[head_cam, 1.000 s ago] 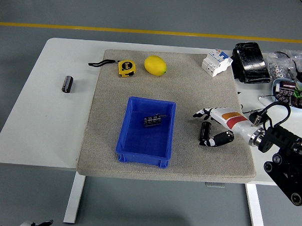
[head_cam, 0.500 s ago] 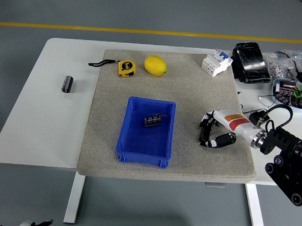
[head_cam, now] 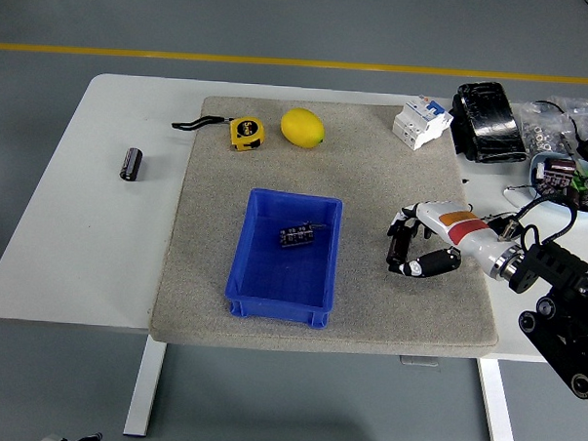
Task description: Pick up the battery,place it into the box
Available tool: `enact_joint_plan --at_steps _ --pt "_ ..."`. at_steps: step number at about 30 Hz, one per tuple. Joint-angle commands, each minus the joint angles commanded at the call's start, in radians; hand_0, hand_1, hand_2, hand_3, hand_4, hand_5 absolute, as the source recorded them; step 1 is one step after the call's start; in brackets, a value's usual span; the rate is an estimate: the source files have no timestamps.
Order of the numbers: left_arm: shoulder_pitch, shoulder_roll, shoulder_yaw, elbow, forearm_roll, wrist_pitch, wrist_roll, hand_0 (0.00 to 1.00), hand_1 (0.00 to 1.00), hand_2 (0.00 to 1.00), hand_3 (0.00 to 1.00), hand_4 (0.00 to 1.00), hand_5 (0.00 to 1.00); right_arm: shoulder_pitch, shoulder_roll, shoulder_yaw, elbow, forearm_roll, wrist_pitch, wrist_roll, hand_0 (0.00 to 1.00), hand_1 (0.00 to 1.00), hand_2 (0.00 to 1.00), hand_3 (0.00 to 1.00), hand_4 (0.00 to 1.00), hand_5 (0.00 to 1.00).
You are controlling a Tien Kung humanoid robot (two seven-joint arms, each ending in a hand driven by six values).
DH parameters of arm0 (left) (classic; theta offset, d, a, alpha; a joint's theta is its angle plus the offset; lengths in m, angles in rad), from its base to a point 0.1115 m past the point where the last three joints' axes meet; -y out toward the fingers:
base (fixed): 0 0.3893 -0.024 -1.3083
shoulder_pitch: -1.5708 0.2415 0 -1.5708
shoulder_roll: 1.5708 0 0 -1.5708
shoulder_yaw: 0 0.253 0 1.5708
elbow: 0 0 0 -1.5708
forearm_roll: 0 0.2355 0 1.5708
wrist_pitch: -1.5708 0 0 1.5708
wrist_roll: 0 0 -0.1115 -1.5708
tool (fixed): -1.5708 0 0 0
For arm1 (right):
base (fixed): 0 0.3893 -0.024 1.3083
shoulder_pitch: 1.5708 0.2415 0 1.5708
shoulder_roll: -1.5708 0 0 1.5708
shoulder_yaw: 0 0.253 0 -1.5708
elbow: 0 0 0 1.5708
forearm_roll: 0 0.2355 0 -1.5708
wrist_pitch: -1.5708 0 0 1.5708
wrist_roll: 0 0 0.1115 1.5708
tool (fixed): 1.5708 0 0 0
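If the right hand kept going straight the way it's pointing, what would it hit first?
Most likely the blue box. The right hand, closed on the battery, points left across the grey mat, though its height above the rim is unclear.

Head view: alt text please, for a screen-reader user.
The robot's right hand closes around a black battery on the grey mat, right of a blue box already holding a dark part. Another battery lies far left.

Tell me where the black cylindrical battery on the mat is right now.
In the head view, the black cylindrical battery is on the right side of the grey mat, enclosed by the right hand, to the right of the blue plastic box.
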Motion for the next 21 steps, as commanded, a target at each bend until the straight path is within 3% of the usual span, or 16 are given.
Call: enact_joint_plan --at_steps 10,15,21 --pt "0.002 0.003 0.019 0.000 -0.017 -0.001 -0.002 0.647 0.595 0.710 0.695 0.706 0.705 0.064 -0.018 -0.006 0.207 0.032 0.024 -0.012 0.422 0.426 0.465 0.480 0.780 0.083" --pt "-0.005 0.005 0.028 0.000 -0.029 0.001 -0.006 0.648 0.594 0.710 0.695 0.708 0.706 0.124 -0.014 -0.072 0.314 0.064 0.028 -0.016 0.466 0.451 0.482 0.499 0.773 0.087" --pt "-0.012 0.007 0.042 0.000 -0.044 0.003 -0.008 0.642 0.591 0.706 0.696 0.708 0.707 0.183 0.010 -0.165 0.359 0.069 0.047 -0.016 0.502 0.466 0.494 0.546 0.783 0.097"
